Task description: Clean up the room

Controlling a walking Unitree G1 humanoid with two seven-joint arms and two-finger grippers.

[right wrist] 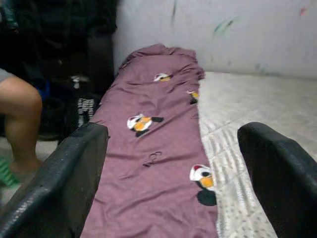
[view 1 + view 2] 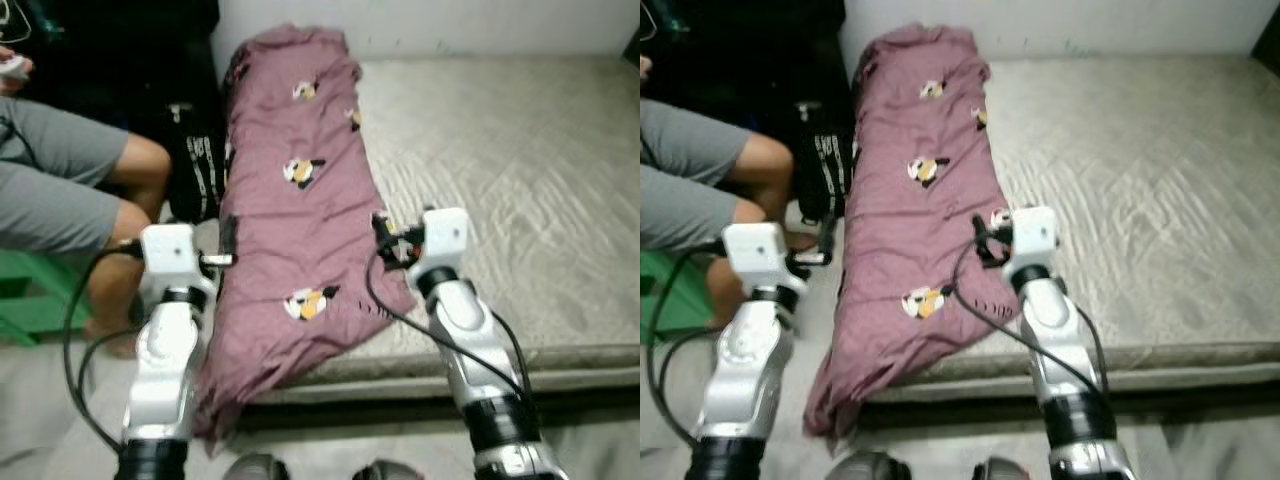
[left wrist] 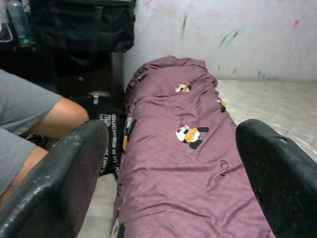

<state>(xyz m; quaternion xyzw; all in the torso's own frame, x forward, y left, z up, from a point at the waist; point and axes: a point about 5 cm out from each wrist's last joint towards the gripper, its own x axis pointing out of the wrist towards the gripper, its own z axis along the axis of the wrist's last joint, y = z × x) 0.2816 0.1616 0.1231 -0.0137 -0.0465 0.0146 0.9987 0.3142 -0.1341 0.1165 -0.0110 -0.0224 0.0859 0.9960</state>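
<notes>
A black bag (image 2: 196, 170) leans beside the bed at about 10 o'clock in the head views; white lettering runs down its side, too blurred to read with any confidence. Small dark lettering also shows on the mauve blanket.

The mauve blanket (image 2: 295, 210) lies folded into a long, narrow strip along the left side of the mattress (image 2: 500, 190), stretching from the wall at 12 o'clock to the near edge, where its soft, wrinkled end droops over toward the floor at 7 o'clock. It looks like thin cotton, printed with small cartoon figures in black, white and orange. The mattress itself is pale grey-beige with a quilted, wavy stitched surface, sitting low on the floor.

The left gripper (image 3: 168, 163) hovers at the blanket's left edge near 8 o'clock, its broad, matte black jaws spread apart and holding nothing. The right gripper (image 1: 173, 168) hovers over the blanket's right edge near the centre, jaws likewise spread wide and empty. Both arms are smooth silver with black cables looping from the wrists.

A person in grey shorts (image 2: 60, 180) sits at 9 o'clock on a green stool (image 2: 30, 300), bare knee beside the bag.
</notes>
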